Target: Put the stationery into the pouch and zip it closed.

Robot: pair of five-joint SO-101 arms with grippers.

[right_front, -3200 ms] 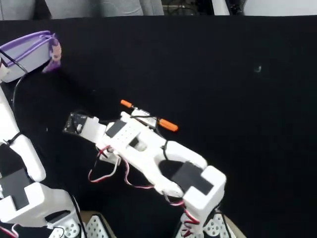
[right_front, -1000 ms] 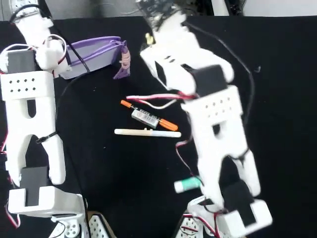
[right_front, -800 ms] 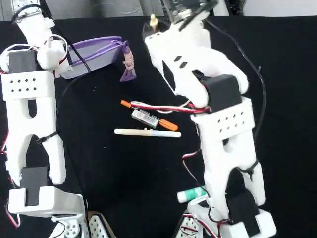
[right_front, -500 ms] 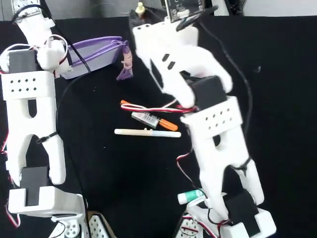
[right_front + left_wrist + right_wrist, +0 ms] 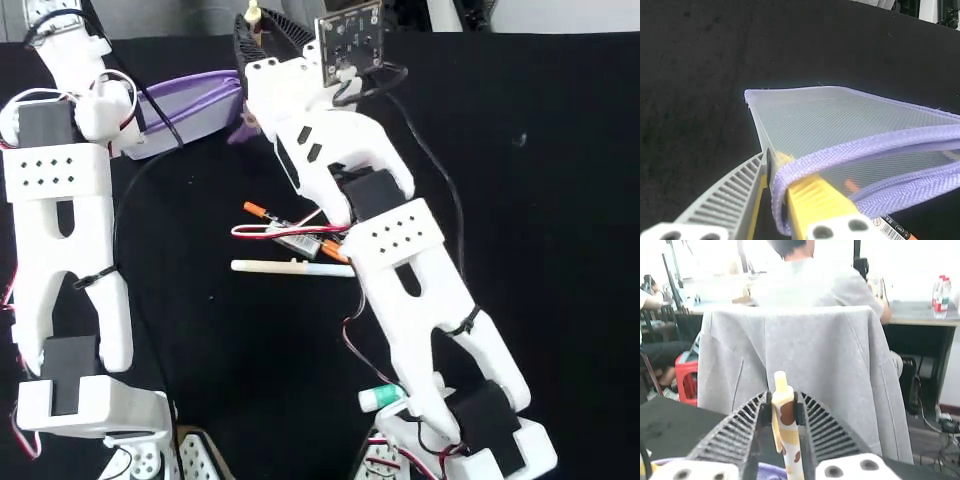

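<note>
**Pouch clamped at far left corner, spotted pen pinched at far edge**

Pouch: translucent ribbed plastic, purple fabric zip bands, purple pull tab hanging at the end nearest the right arm. It sits near the table's far left corner. In the left wrist view the pouch has its two zip bands apart, so the mouth is open. Left gripper is pressed onto the pouch's end edge, with the yellow finger on one side of the band and the grey ribbed finger on the other. Can't tell if the pouch rests on the cloth or hangs above it.

Right gripper pinches a spotted pen, which has a cream body, brown patches and a rounded cream tip. The pen stands upright between the black ribbed fingers. In the high view that gripper is at the table's far edge, just beside the pouch's pull-tab end, with the pen tip poking past the edge.

Labels: orange pen carries a white printed label on a dark midsection, print too small to read. It lies diagonally left of table centre, partly under the right arm and a red wire. White pen lies just in front of it, parallel to the front edge.

A green-and-white tube lies at the front edge by the right arm's base. Can't tell whether it is a glue stick or a marker.

Table cover is plain black cloth.
</note>
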